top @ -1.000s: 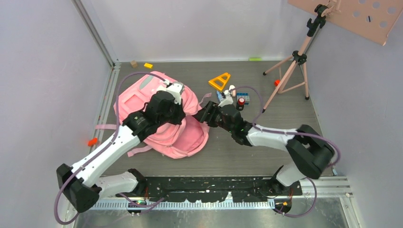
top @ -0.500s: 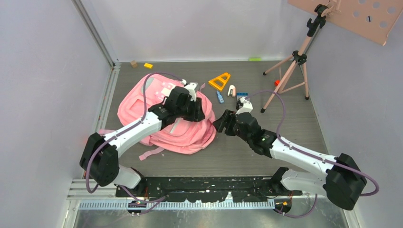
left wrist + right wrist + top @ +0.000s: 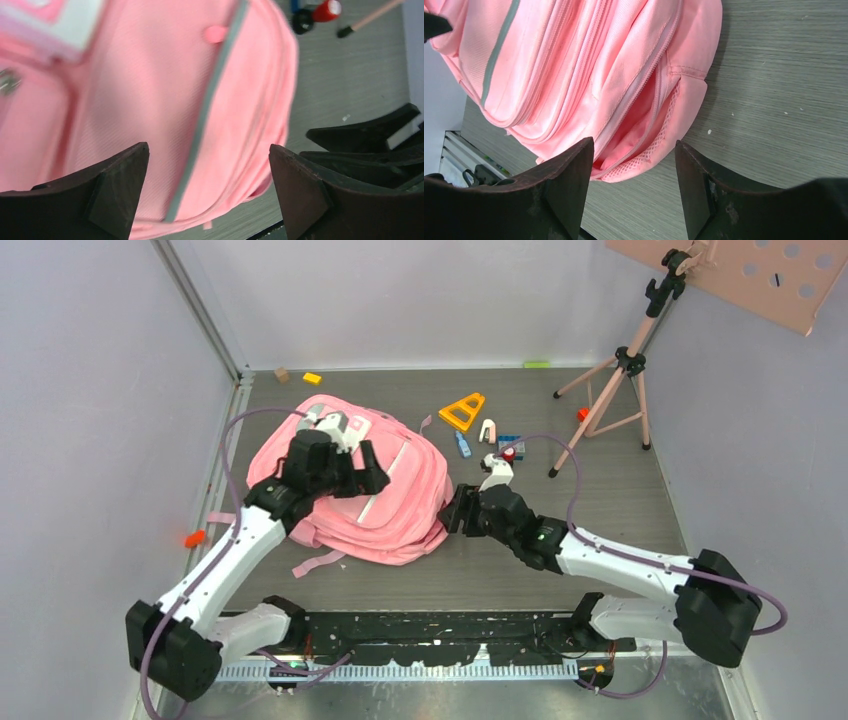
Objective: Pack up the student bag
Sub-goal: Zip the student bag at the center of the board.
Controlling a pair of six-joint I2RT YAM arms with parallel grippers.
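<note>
The student bag [image 3: 395, 505], a big soft pink backpack, lies flat on the grey table left of centre. Its white-and-pink patch and grey stripe [image 3: 210, 95] show in the left wrist view. My left gripper [image 3: 368, 478] hovers over the bag's upper face. Its jaws [image 3: 209, 155] stand wide open with only pink fabric beneath them. My right gripper [image 3: 455, 515] sits at the bag's lower right corner, open. In the right wrist view its jaws [image 3: 634, 146] frame the bag's mesh side pocket [image 3: 659, 150] and a partly unzipped seam, touching nothing.
Small items lie behind the bag's right side: an orange triangle ruler [image 3: 462, 411], a white stapler-like piece [image 3: 487, 430], a blue tube [image 3: 463, 445], a red-capped item [image 3: 508, 453]. A pink tripod [image 3: 620, 370] stands back right. Yellow block [image 3: 313, 378] lies back left and orange piece [image 3: 194, 538] by the left rail.
My left gripper opened, let go of the bag fabric and swung left over the bag, which settled flat. The right gripper shifted a little toward the bag's corner.
</note>
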